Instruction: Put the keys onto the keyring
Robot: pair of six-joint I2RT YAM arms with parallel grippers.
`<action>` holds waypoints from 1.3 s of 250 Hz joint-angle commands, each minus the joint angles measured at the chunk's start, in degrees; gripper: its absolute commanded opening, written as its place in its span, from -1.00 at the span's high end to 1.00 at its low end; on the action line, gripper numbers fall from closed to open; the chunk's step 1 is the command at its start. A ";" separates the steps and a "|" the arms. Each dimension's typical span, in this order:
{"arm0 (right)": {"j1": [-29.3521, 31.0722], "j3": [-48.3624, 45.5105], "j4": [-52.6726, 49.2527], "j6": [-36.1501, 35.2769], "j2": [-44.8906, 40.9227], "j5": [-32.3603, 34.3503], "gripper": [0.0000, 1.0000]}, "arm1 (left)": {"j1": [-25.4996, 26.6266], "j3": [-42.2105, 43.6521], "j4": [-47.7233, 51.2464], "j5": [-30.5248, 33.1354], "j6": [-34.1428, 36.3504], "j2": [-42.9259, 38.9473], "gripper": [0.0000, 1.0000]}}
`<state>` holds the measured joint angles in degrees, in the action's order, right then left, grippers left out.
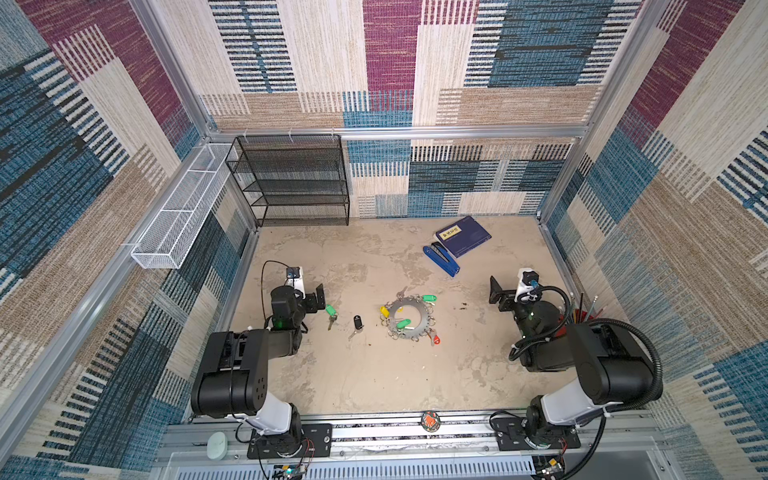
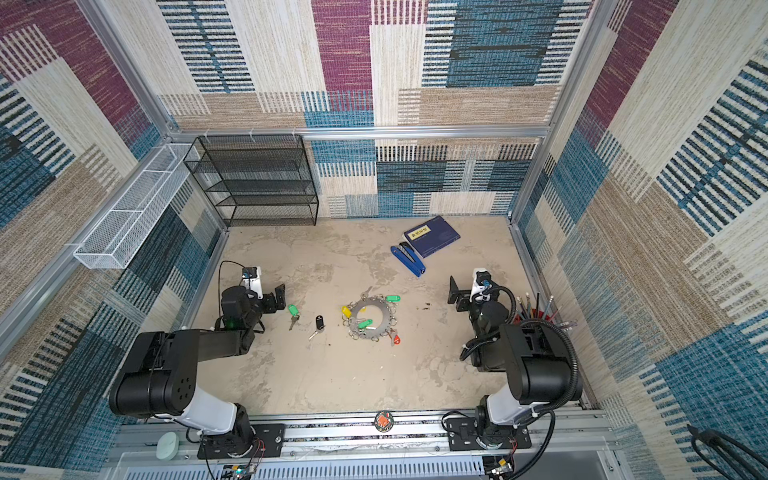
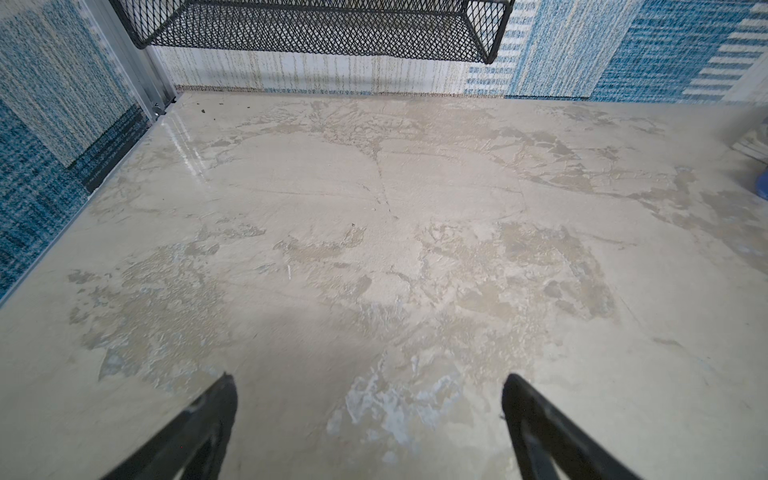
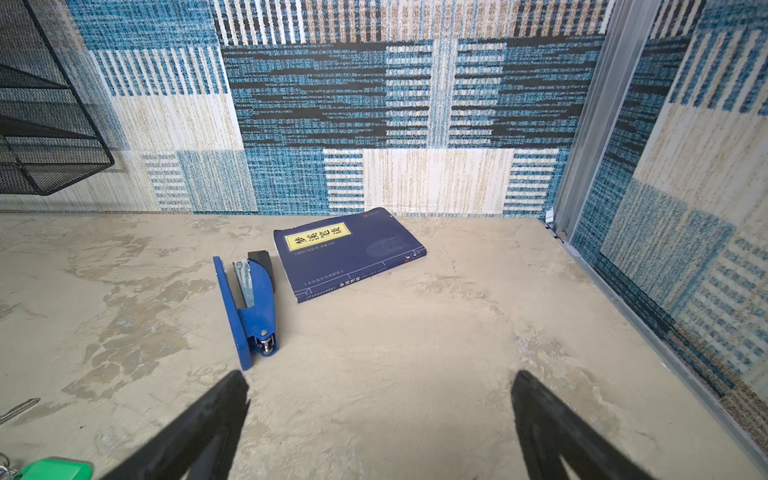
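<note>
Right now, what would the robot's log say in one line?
step: not started | left gripper: open, empty | right gripper: open, empty | green-tag key, black-tag key: loose on table, off keyring

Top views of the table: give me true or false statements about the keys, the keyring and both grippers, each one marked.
1. The small silver key with the green plastic tag lies loose on the beige mottled table. True.
2. The small silver key with the black plastic tag hangs on the flat grey metal keyring disc. False: it lies on the table, apart from the disc.
3. The left gripper and the right gripper stand open and empty. True.
4. The blue stapler lies on the dark blue book. False: it lies beside the book.
</note>
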<state>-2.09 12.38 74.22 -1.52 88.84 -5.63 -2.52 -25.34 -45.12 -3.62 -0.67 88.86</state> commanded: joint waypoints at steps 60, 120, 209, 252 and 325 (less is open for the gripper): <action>-0.14 -0.84 2.76 1.52 -0.23 1.89 -0.99 | 0.18 0.44 -1.23 0.20 1.58 -0.54 -0.99; 0.33 20.94 -39.27 19.23 -12.85 5.68 -0.99 | 9.21 -12.24 42.61 20.48 -11.83 -19.93 -0.99; -3.89 23.23 -23.07 53.85 -2.31 -24.21 -0.99 | 16.01 -25.29 66.69 4.22 -26.52 -21.03 -0.99; -2.39 28.23 -38.54 56.45 -1.80 -22.81 -0.99 | 21.49 -34.82 75.54 -3.41 -29.22 -8.98 -0.99; 4.90 28.92 -64.63 44.23 -8.69 -13.91 -0.99 | 35.75 -48.95 75.39 -6.74 -22.51 8.79 -0.82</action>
<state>0.84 40.77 22.33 48.88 82.19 -23.27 30.94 -69.30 28.16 -6.94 -26.76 92.40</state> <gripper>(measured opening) 0.998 0.954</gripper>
